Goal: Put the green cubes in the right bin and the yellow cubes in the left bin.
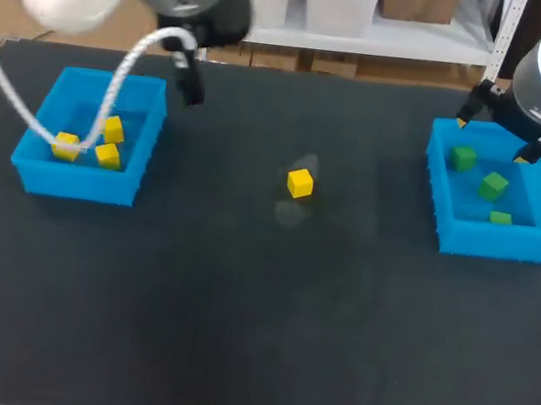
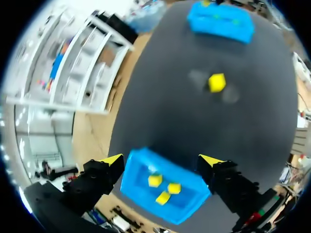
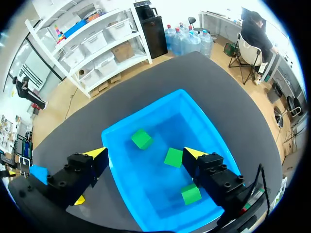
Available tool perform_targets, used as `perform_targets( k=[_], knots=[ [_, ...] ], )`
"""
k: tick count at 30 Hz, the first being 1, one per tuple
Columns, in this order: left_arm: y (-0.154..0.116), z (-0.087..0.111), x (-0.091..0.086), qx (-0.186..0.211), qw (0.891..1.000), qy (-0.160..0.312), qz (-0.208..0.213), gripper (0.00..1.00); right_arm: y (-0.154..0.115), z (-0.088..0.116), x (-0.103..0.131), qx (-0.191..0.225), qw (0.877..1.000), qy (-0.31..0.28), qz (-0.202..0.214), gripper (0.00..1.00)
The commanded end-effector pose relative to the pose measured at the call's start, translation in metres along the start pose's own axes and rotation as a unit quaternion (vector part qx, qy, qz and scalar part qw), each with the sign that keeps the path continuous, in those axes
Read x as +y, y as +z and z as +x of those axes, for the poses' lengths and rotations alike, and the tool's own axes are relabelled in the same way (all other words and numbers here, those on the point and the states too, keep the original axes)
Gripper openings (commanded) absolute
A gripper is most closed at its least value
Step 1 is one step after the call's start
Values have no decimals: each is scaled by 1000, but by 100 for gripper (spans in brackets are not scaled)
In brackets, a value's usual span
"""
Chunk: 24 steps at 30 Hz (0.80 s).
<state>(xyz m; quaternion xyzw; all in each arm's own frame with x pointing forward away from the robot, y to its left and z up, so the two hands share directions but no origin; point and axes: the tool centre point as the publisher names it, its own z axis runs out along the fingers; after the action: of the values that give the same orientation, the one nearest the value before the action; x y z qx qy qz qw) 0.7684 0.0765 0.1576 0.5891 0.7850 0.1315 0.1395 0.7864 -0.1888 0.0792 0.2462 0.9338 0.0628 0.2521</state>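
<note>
- Dark tabletop (image 1: 234, 336) carries two blue bins, one toward each side, and a single loose cube (image 1: 300, 182) between them.
- Left pincer (image 2: 161, 160) hangs with its yellow-tipped fingers wide apart, and nothing is held or touched between them.
- In the left wrist view, the left bin (image 2: 141, 191) shows under the pincer, framed between the two spread fingers.
- In the head view, this pincer sits near the bin's far corner on the side toward the tabletop's middle.
- Three yellow cubes (image 2: 155, 180) lie in the left bin under the left pincer. They are close together, and two look as if they touch.
- The loose cube is yellow and rests on bare tabletop well ahead of the left pincer, apart from both bins.
- A white hose (image 1: 117, 85) from the left arm crosses above the left bin in the head view.
- Right pincer (image 3: 144, 153) hangs over the right bin (image 3: 155, 111), fingers apart and gripping nothing.
- Three green cubes (image 3: 141, 139) lie apart from one another in the right bin.
- One green cube is just ahead of the gap between the right pincer's fingers, a second is beside one fingertip, and a third is partly under that same finger.
</note>
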Motion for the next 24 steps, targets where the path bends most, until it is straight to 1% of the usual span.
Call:
perform_targets(
  k=[1, 3, 7, 11, 18, 24],
  knots=[
    [-7, -49, -19, -45, 995, 66, 61, 100, 0, 1, 0, -2, 1000, 0, 0, 100],
    [-6, -63, -28, -52, 992, 82, 78, 100, 0, 1, 0, -2, 1000, 0, 0, 100],
    [2, -89, -46, -56, 988, 106, 94, 100, 0, 1, 0, -2, 1000, 0, 0, 100],
    [11, -109, -56, -64, 987, 110, 103, 100, 0, 1, 0, -2, 1000, 0, 0, 100],
    [23, -142, -75, -75, 981, 109, 142, 100, 0, 1, 0, -2, 1000, 0, 0, 100],
    [28, -170, -96, -77, 975, 130, 165, 100, 0, 1, 0, -2, 1000, 0, 0, 100]
  ],
)
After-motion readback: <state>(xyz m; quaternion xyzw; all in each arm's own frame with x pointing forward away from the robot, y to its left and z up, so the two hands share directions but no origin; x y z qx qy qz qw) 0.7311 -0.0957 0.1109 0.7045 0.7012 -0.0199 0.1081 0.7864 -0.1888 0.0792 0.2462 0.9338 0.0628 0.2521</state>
